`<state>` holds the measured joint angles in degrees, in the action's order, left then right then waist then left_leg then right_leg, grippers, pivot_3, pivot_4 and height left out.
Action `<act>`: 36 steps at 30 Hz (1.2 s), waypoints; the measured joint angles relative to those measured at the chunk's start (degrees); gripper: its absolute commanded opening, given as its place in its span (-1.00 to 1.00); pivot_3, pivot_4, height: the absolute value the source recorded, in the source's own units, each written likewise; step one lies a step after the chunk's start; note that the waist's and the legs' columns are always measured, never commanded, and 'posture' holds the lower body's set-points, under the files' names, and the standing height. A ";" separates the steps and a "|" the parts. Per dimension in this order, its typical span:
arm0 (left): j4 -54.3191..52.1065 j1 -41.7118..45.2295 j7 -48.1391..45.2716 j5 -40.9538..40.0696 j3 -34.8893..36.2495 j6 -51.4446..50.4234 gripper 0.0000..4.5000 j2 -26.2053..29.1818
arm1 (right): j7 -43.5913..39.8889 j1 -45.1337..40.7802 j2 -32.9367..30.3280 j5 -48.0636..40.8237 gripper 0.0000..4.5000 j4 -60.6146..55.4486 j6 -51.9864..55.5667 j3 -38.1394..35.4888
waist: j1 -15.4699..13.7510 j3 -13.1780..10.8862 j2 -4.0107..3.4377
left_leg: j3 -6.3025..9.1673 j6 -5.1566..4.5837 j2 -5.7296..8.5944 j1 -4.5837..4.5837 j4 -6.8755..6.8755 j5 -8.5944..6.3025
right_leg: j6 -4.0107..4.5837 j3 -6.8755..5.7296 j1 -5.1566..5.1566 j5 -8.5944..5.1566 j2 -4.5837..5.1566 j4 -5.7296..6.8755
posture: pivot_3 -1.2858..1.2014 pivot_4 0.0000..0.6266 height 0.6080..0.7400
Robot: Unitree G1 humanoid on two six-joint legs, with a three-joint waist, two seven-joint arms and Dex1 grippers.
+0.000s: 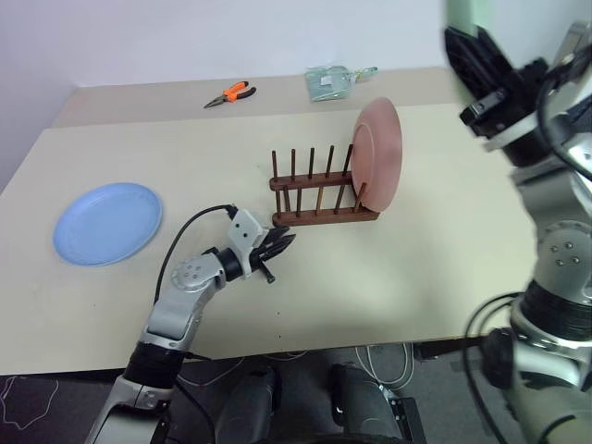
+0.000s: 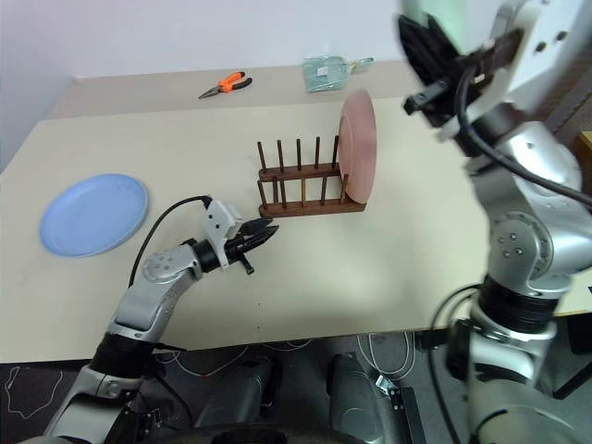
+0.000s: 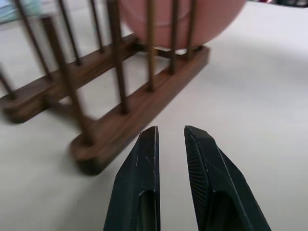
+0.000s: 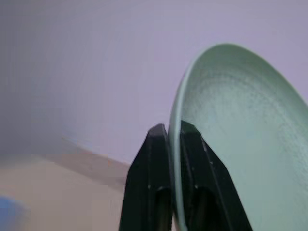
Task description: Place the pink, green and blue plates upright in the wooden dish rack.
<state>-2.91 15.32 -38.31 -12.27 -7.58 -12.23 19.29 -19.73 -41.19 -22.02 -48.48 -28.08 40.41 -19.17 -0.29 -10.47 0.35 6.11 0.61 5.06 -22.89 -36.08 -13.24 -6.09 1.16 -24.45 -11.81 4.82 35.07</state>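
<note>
Above the counter [image 1: 444,268] in the left eye view, the right jaws [image 1: 476,57] sit high near the frame's top, a pale green edge just over them; the left jaws [image 1: 277,246] hover low, just short of the rack's [image 1: 324,199] near end; one pink plate [image 1: 379,153] stands upright in the rack's end slot, well below the right jaws; one blue plate [image 1: 108,222] lies flat, well apart from the left jaws on their outer side; one pair of pliers [image 1: 231,92] and one clear packet [image 1: 330,81] lie far beyond the rack.

From the right eye view the count is the same: one rack, three plates, one each of pink, blue and green plate [image 2: 442,17], the green one barely showing above the right jaws.

Along the left wrist view, the left jaws are nearly together and empty, a narrow gap between the fingers [image 3: 137,192]; the rack's base lies just ahead of them, the pink plate beyond its pegs.

Along the right wrist view, the right jaws are clenched on the green plate's rim, the disc rising beside them.

My judgement: the step is carrying green to the rack; bring it down edge-first, parallel to pink, into a free slot between pegs; let go only once the rim rests on the base; the left jaws could steady the rack.
</note>
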 measured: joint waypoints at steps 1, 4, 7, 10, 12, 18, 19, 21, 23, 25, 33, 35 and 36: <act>-0.42 -0.76 0.13 -0.08 0.58 0.25 -0.65 0.28 | 1.96 -0.38 3.01 -5.26 -0.97 -0.10 1.43 0.53 | 0.00 0.01 0.01 | 0.01 0.00 0.00 -0.02 0.00 0.00 | 0.00 0.00 -0.01 0.00 0.02 0.00 | 0.03 -0.52 0.98; -1.21 -2.95 0.73 -0.82 2.43 0.11 -0.65 0.87 | 8.05 -0.20 11.47 -14.28 -0.97 0.50 3.27 3.40 | 0.12 0.01 -0.02 | 0.01 0.01 0.02 -0.03 0.01 0.00 | 0.01 0.00 -0.09 0.00 0.14 0.06 | 0.03 -0.52 0.98; -3.21 -4.03 1.18 -1.42 4.13 -0.26 -0.65 1.46 | 12.73 0.93 15.68 -15.94 -0.97 4.05 4.05 6.74 | 0.06 0.01 -0.03 | 0.00 0.02 0.07 -0.05 -0.01 0.01 | 0.02 -0.01 -0.12 0.01 0.09 0.07 | 0.03 -0.52 0.98; -5.42 -4.60 1.30 -2.72 6.00 -1.37 -0.65 2.14 | 14.69 1.30 16.75 -15.38 -0.97 7.40 4.00 8.14 | 0.12 0.01 -0.04 | -0.03 0.02 0.10 -0.05 0.01 0.01 | 0.01 -0.01 -0.15 0.02 0.09 0.07 | 0.03 -0.52 0.98; -7.14 -5.33 1.28 -3.62 6.85 -2.17 -0.65 2.80 | 15.57 1.32 17.11 -14.08 -0.97 9.77 3.55 8.91 | 0.37 0.01 -0.05 | -0.03 0.02 0.09 -0.05 0.04 0.01 | 0.01 -0.02 -0.17 0.02 0.08 0.09 | 0.03 -0.52 0.98; -8.83 -5.82 1.25 -4.79 7.40 -3.32 -0.65 3.28 | 16.54 1.32 17.17 -12.16 -0.97 12.65 2.45 9.38 | 1.11 0.01 -0.06 | -0.03 0.02 0.06 -0.04 0.03 0.01 | 0.01 -0.01 -0.17 0.02 0.00 0.13 | 0.03 -0.52 0.98; -8.85 -5.82 1.26 -4.82 7.40 -3.46 -0.65 3.28 | 16.69 1.32 17.17 -11.61 -0.97 12.97 2.36 9.38 | 1.19 0.01 -0.06 | -0.03 0.02 0.04 -0.03 0.03 0.01 | 0.01 0.00 -0.17 0.02 -0.03 0.13 | 0.03 -0.52 0.98; -8.99 -5.86 1.34 -4.88 7.38 -3.62 -0.65 3.26 | 17.04 1.32 17.18 -10.75 -0.97 14.47 1.80 9.34 | 1.29 0.02 -0.07 | -0.03 0.02 0.03 -0.02 0.03 0.01 | 0.02 0.00 -0.17 0.02 -0.05 0.14 | 0.03 -0.52 0.98; -9.24 -5.92 1.51 -4.89 7.38 -3.69 -0.65 3.24 | 17.17 1.32 17.37 -10.05 -0.85 16.90 1.36 9.02 | 1.29 0.01 -0.07 | -0.04 0.02 0.02 -0.02 0.03 0.01 | 0.02 0.01 -0.17 0.02 -0.06 0.14 | 0.03 -0.52 0.98; -9.33 -6.02 1.72 -4.88 7.36 -3.71 -0.65 3.23 | 17.03 1.31 17.38 -9.25 -0.55 18.54 1.19 8.85 | 1.26 0.01 -0.07 | -0.04 0.02 0.02 -0.03 0.03 0.01 | 0.02 0.01 -0.17 0.02 -0.06 0.14 | 0.03 -0.52 0.98; -9.72 -6.83 2.39 -6.90 8.55 -6.49 0.64 3.57 | 10.47 -3.06 9.85 5.05 0.30 21.73 -5.94 13.43 | 1.32 -0.01 -0.10 | -0.07 0.02 0.03 -0.03 0.03 0.01 | 0.02 0.01 -0.19 0.02 -0.07 0.14 | 0.03 -0.52 0.98; -9.71 -6.83 3.62 -6.90 9.71 -6.49 0.98 3.90 | 8.27 -4.71 7.69 10.13 0.30 21.79 -8.86 15.16 | 1.32 0.00 -0.10 | -0.07 0.02 0.02 -0.03 0.03 0.01 | 0.02 0.01 -0.19 0.01 -0.08 0.14 | 0.03 -0.52 0.98; -9.58 -6.75 4.83 -6.80 10.54 -6.45 0.98 3.82 | 7.03 -5.37 6.60 12.65 0.30 21.97 -10.47 16.36 | 1.32 0.00 -0.10 | -0.07 0.03 0.02 -0.03 0.04 0.01 | 0.01 0.01 -0.19 0.01 -0.08 0.14 | 0.03 -0.52 0.98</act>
<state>-12.48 8.57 -33.47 -19.07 2.96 -18.67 23.11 -12.70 -46.56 -15.41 -35.83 -6.11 29.93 -2.81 1.03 -10.48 0.25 6.04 0.63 5.08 -22.91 -36.04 -13.23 -6.08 1.18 -24.64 -11.79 4.74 35.21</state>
